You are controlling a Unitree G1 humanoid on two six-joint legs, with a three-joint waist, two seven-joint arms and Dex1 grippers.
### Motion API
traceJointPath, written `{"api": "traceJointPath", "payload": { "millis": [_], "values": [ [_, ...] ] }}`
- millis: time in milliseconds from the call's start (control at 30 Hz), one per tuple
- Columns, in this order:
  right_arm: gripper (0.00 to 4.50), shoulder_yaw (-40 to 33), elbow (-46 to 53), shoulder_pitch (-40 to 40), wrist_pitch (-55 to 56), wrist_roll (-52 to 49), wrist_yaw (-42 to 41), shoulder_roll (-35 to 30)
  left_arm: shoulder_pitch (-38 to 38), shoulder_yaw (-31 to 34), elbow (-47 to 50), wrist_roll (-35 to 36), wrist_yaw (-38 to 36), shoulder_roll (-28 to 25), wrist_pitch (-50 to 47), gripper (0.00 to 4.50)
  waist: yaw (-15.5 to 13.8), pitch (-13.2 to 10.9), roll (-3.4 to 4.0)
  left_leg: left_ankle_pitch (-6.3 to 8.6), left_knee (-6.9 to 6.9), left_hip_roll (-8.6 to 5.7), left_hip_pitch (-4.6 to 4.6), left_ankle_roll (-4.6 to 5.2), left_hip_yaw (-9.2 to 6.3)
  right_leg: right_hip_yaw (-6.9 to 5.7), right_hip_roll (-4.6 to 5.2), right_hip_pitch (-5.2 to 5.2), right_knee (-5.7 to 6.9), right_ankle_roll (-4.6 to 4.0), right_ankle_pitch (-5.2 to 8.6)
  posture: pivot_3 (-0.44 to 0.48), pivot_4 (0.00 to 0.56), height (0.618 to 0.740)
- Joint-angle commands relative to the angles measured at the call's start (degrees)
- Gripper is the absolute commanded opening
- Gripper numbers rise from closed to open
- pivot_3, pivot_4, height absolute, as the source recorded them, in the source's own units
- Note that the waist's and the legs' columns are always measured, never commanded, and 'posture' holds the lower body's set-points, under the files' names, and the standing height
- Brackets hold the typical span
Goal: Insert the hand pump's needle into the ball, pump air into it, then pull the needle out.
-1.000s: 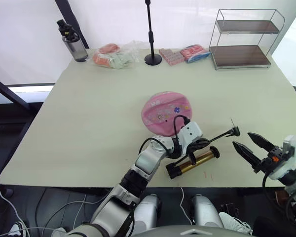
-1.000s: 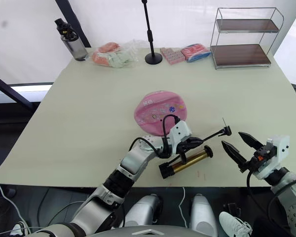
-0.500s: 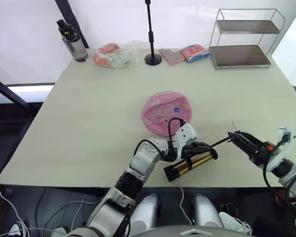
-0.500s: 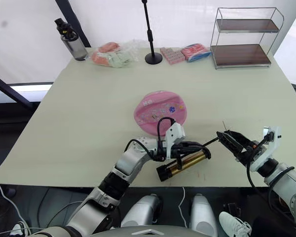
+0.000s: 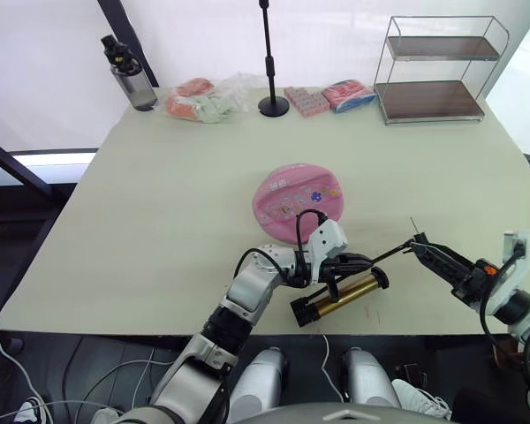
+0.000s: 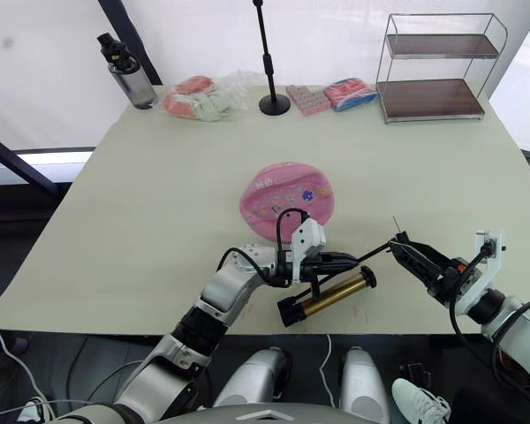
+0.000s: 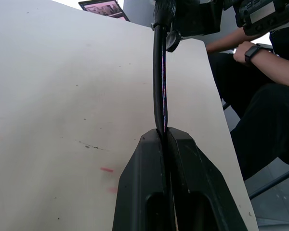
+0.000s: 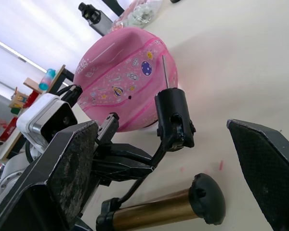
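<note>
Table (image 5: 159, 194): one ball (image 5: 298, 200), one hand pump (image 5: 340, 296), one needle (image 5: 413, 225).

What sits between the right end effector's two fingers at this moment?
In the right wrist view, the black hose tip carrying the needle sits between the right end effector's open fingers, untouched by either. The ball lies beyond.

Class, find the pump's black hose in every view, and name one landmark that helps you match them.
Left eye view: hose runs between the left gripper and the right gripper, near the table's front edge.
Right eye view: same place, above the pump's gold barrel.
Left wrist view: rising from between the shut fingers.
Right wrist view: thin line below the black end fitting, between the open fingers.
Shared landmark: that end fitting.
</note>
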State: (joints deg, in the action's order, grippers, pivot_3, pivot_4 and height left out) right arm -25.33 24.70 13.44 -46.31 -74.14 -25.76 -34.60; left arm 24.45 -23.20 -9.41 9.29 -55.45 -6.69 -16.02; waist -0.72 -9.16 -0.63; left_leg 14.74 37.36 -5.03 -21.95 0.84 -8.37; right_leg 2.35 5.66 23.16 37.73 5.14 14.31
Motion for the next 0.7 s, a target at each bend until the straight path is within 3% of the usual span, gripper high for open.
{"api": "traceJointPath", "payload": {
  "millis": [33,700],
  "values": [
    [4.5,-1.6,1.6,0.1,0.0,-1.2,-0.5,-0.8,0.2,-0.7,1.7,0.3,-0.6,0.1,1.1,0.05,0.0,0.0,0.0,0.0,0.0,0.0,0.0,0.0,0.0,0.0,0.0,0.0,0.0,0.0,0.0,0.0,0.15,0.736],
    [4.5,-0.6,0.9,1.0,-0.2,1.6,-2.3,-1.0,-0.2,-1.4,1.5,0.1,-0.6,-0.4,1.4,0.05,0.0,0.0,0.0,0.0,0.0,0.0,0.0,0.0,0.0,0.01,0.0,0.0,0.0,0.0,0.0,0.0,0.15,0.736]
  ]
}}
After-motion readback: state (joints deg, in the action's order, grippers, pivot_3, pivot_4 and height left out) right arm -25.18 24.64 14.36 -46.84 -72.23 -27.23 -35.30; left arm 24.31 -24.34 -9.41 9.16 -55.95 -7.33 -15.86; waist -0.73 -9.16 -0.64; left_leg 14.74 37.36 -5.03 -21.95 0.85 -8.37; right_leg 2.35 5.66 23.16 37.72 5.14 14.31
